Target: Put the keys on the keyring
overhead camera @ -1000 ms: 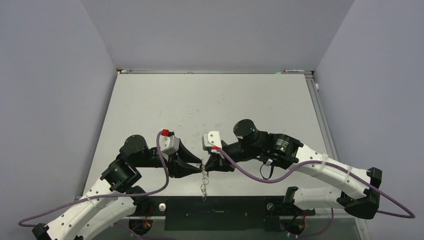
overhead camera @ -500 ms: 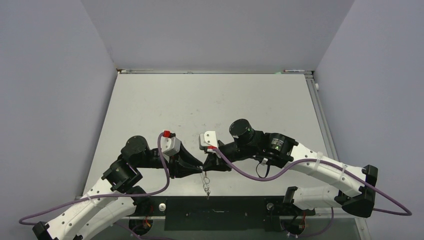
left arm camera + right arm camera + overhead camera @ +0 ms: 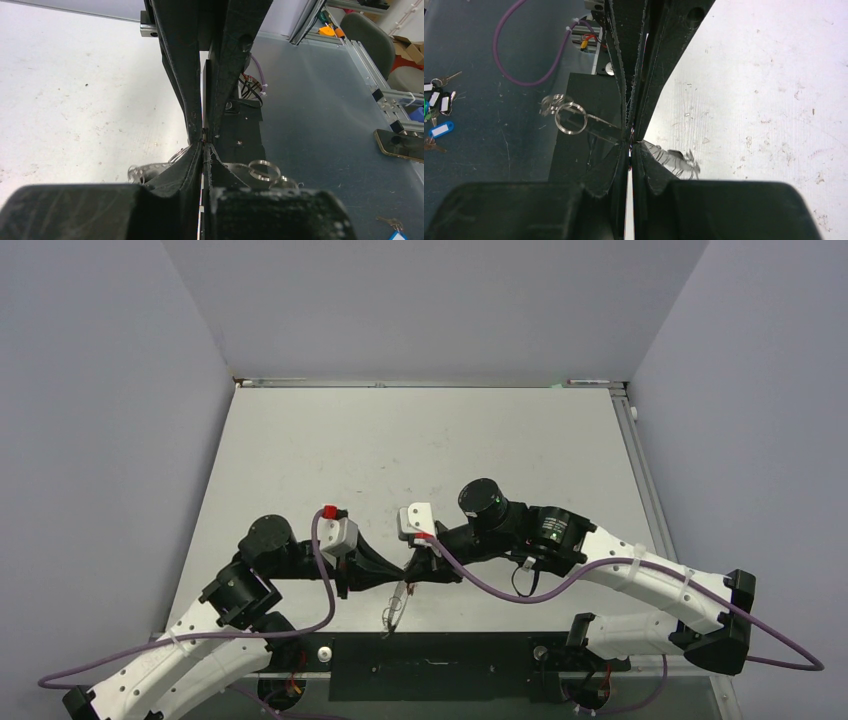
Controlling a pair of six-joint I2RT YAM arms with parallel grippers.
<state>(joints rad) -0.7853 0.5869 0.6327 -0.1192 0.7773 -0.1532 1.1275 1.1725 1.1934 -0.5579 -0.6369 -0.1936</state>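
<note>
Keyring (image 3: 570, 118): a small round metal split ring, hanging in the air just under the meeting point of the two grippers, at the near edge of the table (image 3: 430, 450) and over the black mounting plate (image 3: 440, 652). Joined to a short dangling string of metal bits, the keys (image 3: 392, 608) among them, too blurred and small to tell apart; slanted down and toward the left arm's side in the overhead view. Hung from the very tips of the left gripper (image 3: 202, 150) and the right gripper (image 3: 630, 146), set nose to nose and touching. Clenched, the pair of them, pads almost together with only a thin sliver between; impossible to tell the piece in the pinch, or the bearer of the load. Further out, off the table on a dark surface: spare keys with a blue tag (image 3: 439, 131), a phone (image 3: 400, 145), and past it a grey chair (image 3: 364, 34).
</note>
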